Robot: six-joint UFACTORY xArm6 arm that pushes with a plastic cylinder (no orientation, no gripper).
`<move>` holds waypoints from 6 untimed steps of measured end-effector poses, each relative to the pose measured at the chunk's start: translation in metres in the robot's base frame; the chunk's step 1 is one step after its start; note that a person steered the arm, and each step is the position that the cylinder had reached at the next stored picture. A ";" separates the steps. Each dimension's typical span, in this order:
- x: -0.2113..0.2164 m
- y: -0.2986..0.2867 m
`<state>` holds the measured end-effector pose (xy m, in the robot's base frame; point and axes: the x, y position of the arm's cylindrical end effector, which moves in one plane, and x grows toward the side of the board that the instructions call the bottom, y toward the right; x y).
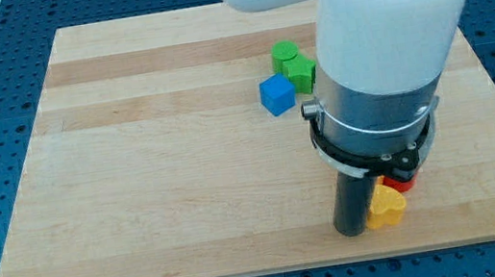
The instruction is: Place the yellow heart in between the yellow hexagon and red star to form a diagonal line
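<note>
In the camera view, my tip [351,232] rests on the table [155,171] near the view's bottom edge, touching the left side of the yellow heart [386,207]. This end effector is a plain rod: it has nothing to open and holds nothing. A red block [401,182], its shape hidden, peeks out just above the heart. The yellow hexagon is not visible, perhaps behind the arm. A blue cube [276,95] and green blocks [294,65] sit well apart, toward the top. Whether the diagonal is formed, I cannot tell.
</note>
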<state>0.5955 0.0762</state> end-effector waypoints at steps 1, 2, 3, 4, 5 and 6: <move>0.008 0.000; 0.018 0.003; 0.019 0.002; 0.019 0.011; 0.019 0.032; 0.021 0.045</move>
<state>0.6162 0.1208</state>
